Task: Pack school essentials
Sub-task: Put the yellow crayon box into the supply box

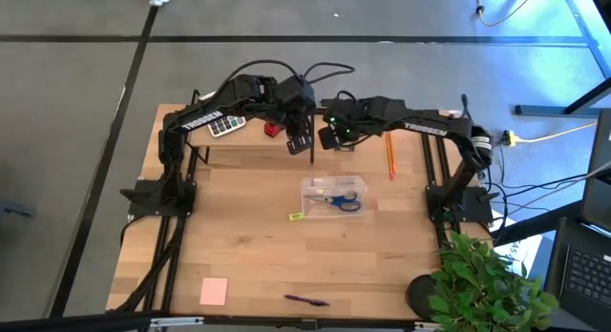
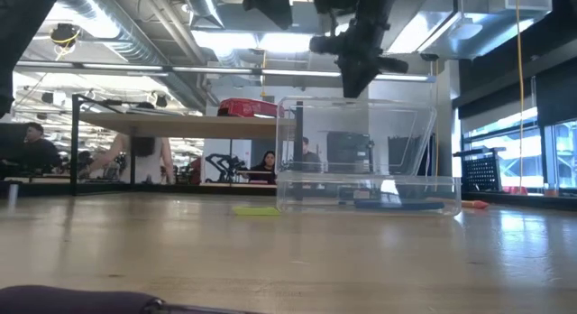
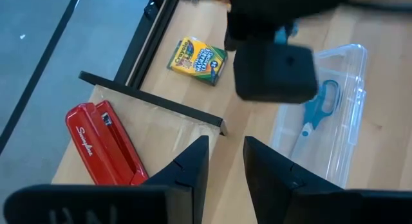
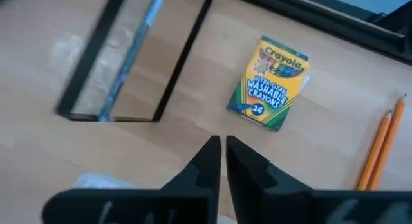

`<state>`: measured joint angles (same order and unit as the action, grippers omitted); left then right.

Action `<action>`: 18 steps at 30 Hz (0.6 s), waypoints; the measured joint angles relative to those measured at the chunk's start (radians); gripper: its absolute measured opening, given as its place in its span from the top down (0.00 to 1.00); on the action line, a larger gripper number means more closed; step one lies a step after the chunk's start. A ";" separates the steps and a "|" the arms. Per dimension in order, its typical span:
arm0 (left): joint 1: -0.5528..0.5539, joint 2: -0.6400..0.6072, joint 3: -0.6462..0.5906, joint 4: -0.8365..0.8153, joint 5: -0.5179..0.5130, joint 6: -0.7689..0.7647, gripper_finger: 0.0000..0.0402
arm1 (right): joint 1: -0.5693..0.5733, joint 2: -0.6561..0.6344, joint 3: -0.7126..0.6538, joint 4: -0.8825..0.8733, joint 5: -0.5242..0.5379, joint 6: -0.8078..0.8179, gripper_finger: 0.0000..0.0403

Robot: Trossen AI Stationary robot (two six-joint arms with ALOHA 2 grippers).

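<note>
Near table edge: dark purple pen (image 1: 306,300) and pink sticky-note pad (image 1: 214,291), both flat. Mid-table: clear box (image 1: 333,197) with blue-handled scissors (image 1: 340,200) inside; tiny yellow block (image 1: 297,216) just beside its corner. Farther back, both arms reach inward above the table. Left gripper (image 3: 223,161): fingers slightly spread, empty. Right gripper (image 4: 223,153): fingers nearly pressed together, empty, above the yellow-green crayon box (image 4: 270,82). Two orange pencils lie beyond the box, toward the right arm.
</note>
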<state>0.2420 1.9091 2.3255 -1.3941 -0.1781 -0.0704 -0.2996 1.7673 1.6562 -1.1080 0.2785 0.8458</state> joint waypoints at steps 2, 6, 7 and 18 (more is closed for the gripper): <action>0.000 0.000 0.000 0.000 0.000 0.000 0.78 | -0.002 0.016 0.000 -0.009 0.007 0.038 0.86; 0.000 0.000 0.000 0.000 0.000 0.000 0.78 | -0.011 0.027 0.000 -0.021 0.012 0.069 0.70; 0.000 0.000 0.000 0.000 0.000 0.000 0.78 | -0.013 0.025 0.000 -0.021 0.016 0.070 0.65; 0.000 0.000 0.000 0.000 0.000 0.000 0.78 | -0.082 0.013 0.000 -0.043 0.025 -0.039 0.19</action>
<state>0.2420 1.9091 2.3253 -1.3941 -0.1781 -0.0704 -0.3819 1.7805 1.6562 -1.1510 0.3040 0.8066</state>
